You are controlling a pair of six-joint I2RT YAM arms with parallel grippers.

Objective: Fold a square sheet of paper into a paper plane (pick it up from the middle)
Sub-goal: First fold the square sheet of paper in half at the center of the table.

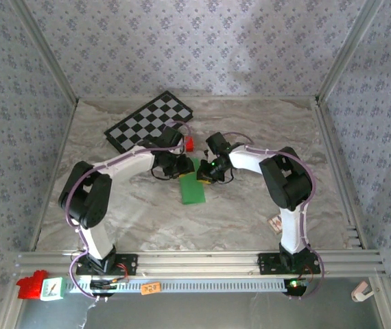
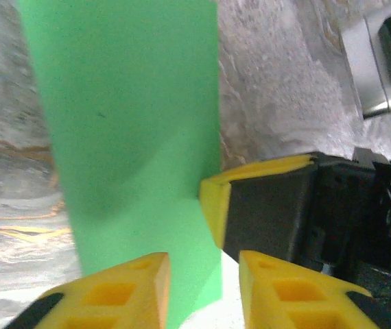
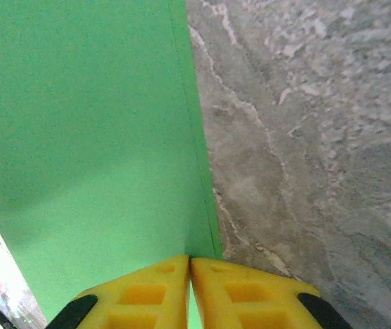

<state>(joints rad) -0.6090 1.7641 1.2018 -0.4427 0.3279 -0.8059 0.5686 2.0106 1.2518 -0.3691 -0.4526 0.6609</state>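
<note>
- The square sheet of paper [image 1: 194, 189] is bright green and already doubled into a narrow strip; it lies on the marbled surface [image 1: 140, 219] midway between the two arms, its far end under both wrists.
- The right gripper [image 1: 206, 173] has its fingers clenched on the strip's long edge; in its own wrist view the right gripper [image 3: 190, 264] shows its yellow tips meeting, with the edge of the paper [image 3: 79, 137] running under the right-hand one; I judge it pins that side so the layers cannot slide.
- The left gripper [image 1: 180, 168] comes at the same end from the other side; its fingers [image 2: 123, 291] stand apart, and a corner of the paper [image 2: 127, 137] lies in the gap, so nothing is clamped there yet; it looks poised to take that corner for the next fold.
- The two grippers sit almost nose to nose; one of the right gripper's fingers [image 2: 216, 199] touches the paper's edge just beside the left one's tips; a clash there seems the main risk.
- The checkerboard [image 1: 151, 121] and the small red block [image 1: 189, 144] lie beyond the paper, clear of the fold.
</note>
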